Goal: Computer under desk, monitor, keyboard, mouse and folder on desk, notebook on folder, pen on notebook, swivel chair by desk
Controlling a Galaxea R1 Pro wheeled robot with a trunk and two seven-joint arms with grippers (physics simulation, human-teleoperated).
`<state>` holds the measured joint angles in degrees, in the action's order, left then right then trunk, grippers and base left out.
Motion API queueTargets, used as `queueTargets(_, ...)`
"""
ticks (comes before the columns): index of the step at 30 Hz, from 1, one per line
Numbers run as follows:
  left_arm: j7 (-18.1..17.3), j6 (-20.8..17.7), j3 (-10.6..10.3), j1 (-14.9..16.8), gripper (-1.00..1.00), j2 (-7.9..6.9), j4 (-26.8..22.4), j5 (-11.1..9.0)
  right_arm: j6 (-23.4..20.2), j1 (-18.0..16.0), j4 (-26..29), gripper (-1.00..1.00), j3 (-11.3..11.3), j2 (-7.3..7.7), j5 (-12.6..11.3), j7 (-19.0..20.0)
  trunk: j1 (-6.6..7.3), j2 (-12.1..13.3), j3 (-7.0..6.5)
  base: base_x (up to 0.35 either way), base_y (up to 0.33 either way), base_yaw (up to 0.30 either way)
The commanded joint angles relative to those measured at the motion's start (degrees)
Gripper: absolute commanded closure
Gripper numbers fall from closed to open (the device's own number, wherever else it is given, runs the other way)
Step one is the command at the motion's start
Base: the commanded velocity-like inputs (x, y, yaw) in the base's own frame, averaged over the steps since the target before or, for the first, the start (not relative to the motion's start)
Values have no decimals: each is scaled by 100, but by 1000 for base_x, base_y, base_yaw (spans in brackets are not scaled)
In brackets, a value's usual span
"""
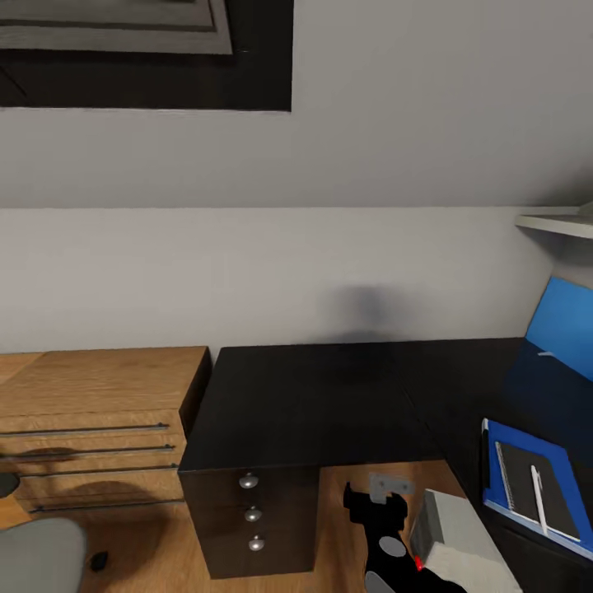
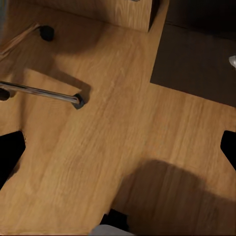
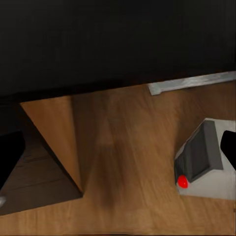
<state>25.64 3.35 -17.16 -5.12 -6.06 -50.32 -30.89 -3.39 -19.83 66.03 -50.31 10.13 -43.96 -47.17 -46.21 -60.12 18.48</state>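
Head view, nearest the robot: the right gripper (image 1: 377,498) hangs low over the wood floor (image 1: 346,527), black, just left of the computer (image 1: 461,548). The fingers look parted, and in the right wrist view the two dark fingertips (image 3: 11,157) sit at opposite edges with bare floor between, so the jaws are spread and hold nothing. The computer is a light grey tower with a red light (image 3: 182,182) on its front, standing on the floor beneath the desk's right wing, just beside the gripper but not touching it.

Left gripper (image 2: 118,152): in the left wrist view its dark fingertips lie far apart over bare floor; spread, empty. Below it, a chrome leg and castor (image 2: 77,101) of the swivel chair. In the head view the chair's grey seat (image 1: 37,556) is at the lower left corner, with a small dark castor (image 1: 99,561) beside it, well apart from the desk's right wing.

Middle distance: the desk (image 1: 313,403), black-topped, L-shaped, with a three-drawer unit (image 1: 251,515) carrying round silver knobs. On the right wing lies the folder (image 1: 568,469), bright blue; the notebook (image 1: 519,478), dark, is stacked on it, and the pen (image 1: 539,487), white, rests on the notebook. To the left of the desk, across a narrow gap, a wooden dresser (image 1: 99,412) with long bar handles.

Far: a blue panel (image 1: 564,325) leaning at the right, a pale shelf (image 1: 560,221) above it, grey sloped wall, dark-framed skylight (image 1: 148,53) at the upper left.
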Motion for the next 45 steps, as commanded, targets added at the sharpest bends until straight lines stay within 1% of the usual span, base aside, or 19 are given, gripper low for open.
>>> queueTargets(1,39,35,-32,2,-100,-9,-9,-59,24,-7,-58,-100,-28,0,-14,-38,3,-5,6,-336,0,1)
queueTargets(3,38,34,-33,2,-100,-9,-9,-55,190,-4,-299,-100,-56,-25,-17,-21,3,-5,6,-318,0,0)
queueTargets(8,42,42,-33,2,-100,-4,-16,-45,318,-4,-721,-100,-78,-105,3,193,3,-5,6,-110,0,0)
queueTargets(9,49,42,-36,2,-100,-2,-21,-42,557,-3,-1185,-100,-77,-226,14,394,25,35,-12,-22,0,0)
queueTargets(10,60,55,-26,0,-100,-21,3,-73,2041,-3,-2916,-100,-90,-436,300,1472,47,75,-30,0,0,0)
queueTargets(12,61,57,-25,1,-100,-26,63,-80,2128,-3,-2997,-100,-91,-438,314,1571,91,155,-66,0,0,0)
queueTargets(17,50,156,-21,2,-100,-21,603,-84,2259,-3,-3277,-100,-84,-441,330,1717,200,356,-156,0,0,0)
queueTargets(21,40,541,-25,2,-100,-19,1007,-101,2290,-3,-3487,-100,-72,-433,322,1701,288,516,-227,0,0,0)
queueTargets(25,36,986,-39,2,-100,-6,1617,-101,2312,70,-3799,-100,-84,-450,311,1717,376,677,-299,0,0,0)
queueTargets(26,34,1129,-45,2,-100,-1,1847,-100,2372,130,-3949,-100,-91,-496,310,1721,398,717,-317,0,0,0)
queueTargets(28,29,1266,-50,2,-100,4,2055,-97,2485,175,-4112,-100,-91,-574,310,1724,442,797,-353,0,0,0)
queueTargets(31,-12,1548,-52,1,-100,25,2455,-100,2922,248,-4660,-100,-98,-786,309,1742,508,917,-407,0,0,0)
queueTargets(34,-96,1641,-49,2,-100,60,2659,-101,3176,267,-5068,-100,-102,-942,309,1802,574,1038,-461,0,0,0)
queueTargets(36,-295,1699,-40,2,-100,108,2925,-107,3410,279,-5614,-100,-98,-1186,309,2025,618,1118,-497,0,0,0)
queueTargets(38,-507,1720,-26,2,-100,124,3101,-110,3507,282,-5986,-100,-95,-1308,307,2312,662,1198,-533,0,0,0)
queueTargets(39,-589,1724,-22,2,-100,127,3151,-112,3527,283,-6092,-100,-95,-1335,306,2425,684,1238,-551,0,0,0)
queueTargets(40,-754,1729,-13,2,-100,132,3235,-121,3551,285,-6265,-100,-92,-1372,297,2662,706,1278,-569,0,0,0)
queueTargets(42,-895,1736,-4,2,-100,135,3293,-145,3560,287,-6399,-100,-86,-1384,287,2894,749,1358,-604,0,0,0)
queueTargets(45,-1100,1745,7,2,-100,132,3383,-275,3574,317,-6640,-100,-72,-1381,247,3375,815,1479,-658,0,0,0)
